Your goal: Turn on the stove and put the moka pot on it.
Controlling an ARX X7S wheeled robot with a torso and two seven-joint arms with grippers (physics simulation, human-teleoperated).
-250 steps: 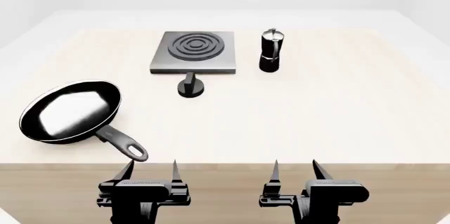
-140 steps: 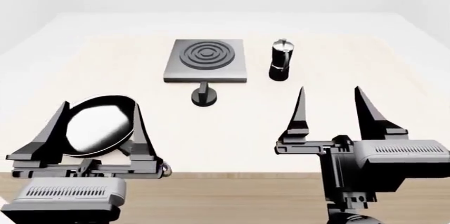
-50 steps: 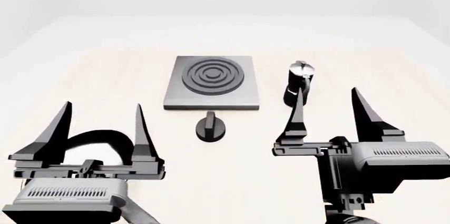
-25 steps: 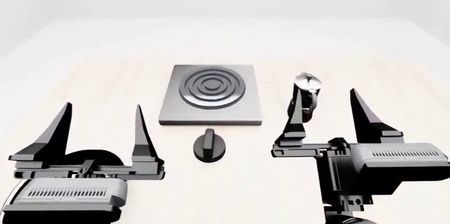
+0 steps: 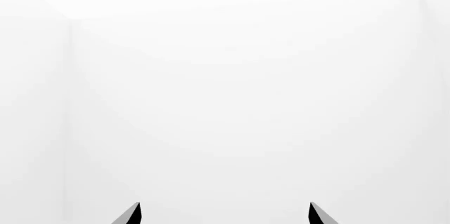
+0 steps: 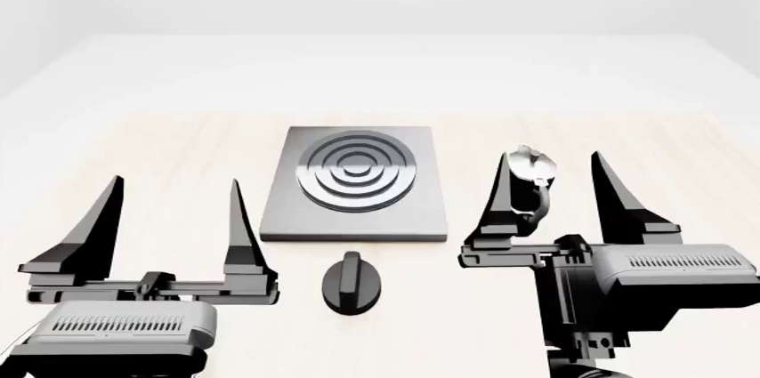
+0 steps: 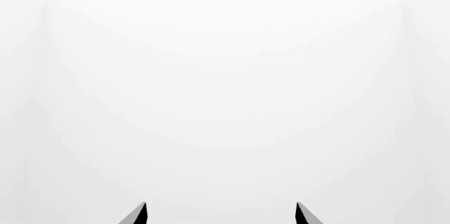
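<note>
The stove (image 6: 352, 184) is a flat grey square plate with raised ring burner, mid table in the head view. Its round black knob (image 6: 351, 283) sits just in front of it. The moka pot (image 6: 533, 184), black with a silver lid, stands right of the stove, seen between my right gripper's fingers and partly hidden by them. My right gripper (image 6: 549, 172) is open and empty, held above the table in front of the pot. My left gripper (image 6: 173, 196) is open and empty, left of the knob. Both wrist views show only fingertips (image 5: 134, 212) (image 7: 140, 212) against white wall.
The light wooden table (image 6: 178, 142) runs to a far edge with white floor and walls beyond. The black frying pan is hidden below my left gripper's body.
The view has advanced toward the table: stove, knob and pot have slid down and nearer in the head view. The frying pan has dropped out of sight. Both grippers stay open and raised.
</note>
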